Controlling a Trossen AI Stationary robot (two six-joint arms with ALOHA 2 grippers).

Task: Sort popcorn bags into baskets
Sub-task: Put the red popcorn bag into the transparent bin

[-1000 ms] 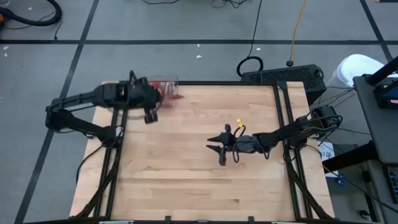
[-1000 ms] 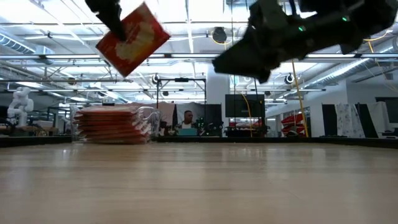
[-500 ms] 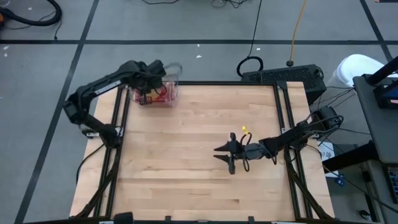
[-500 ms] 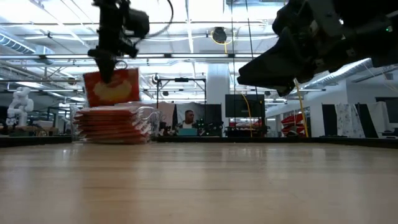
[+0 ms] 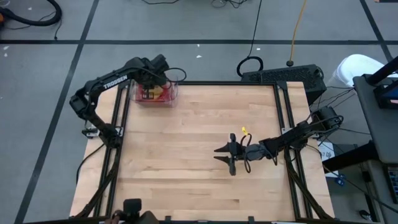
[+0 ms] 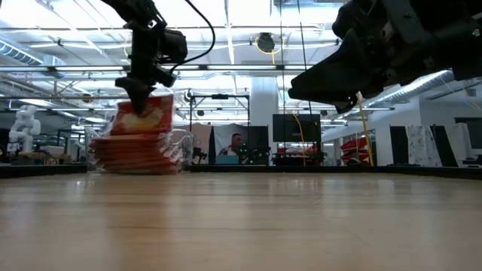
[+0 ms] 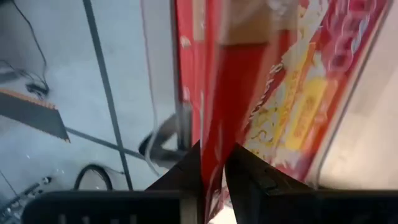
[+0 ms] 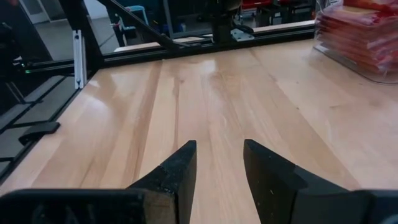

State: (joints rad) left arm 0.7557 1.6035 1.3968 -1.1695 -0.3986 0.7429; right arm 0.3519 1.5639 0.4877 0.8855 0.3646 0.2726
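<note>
Up at the far left corner of the counter (image 5: 199, 155), the left claw (image 6: 140, 99) hangs over the bin (image 5: 172, 93), fingers clamped on a red bag (image 6: 143, 119) standing on the stack of bags (image 6: 135, 150) inside. Right of centre, the right claw (image 5: 229, 157) hovers above bare wood, fingers apart, holding nothing.

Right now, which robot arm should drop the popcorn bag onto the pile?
The left. Its gripper already holds a popcorn bag right over the stack in the clear bin. The right gripper hangs empty mid-table.
</note>
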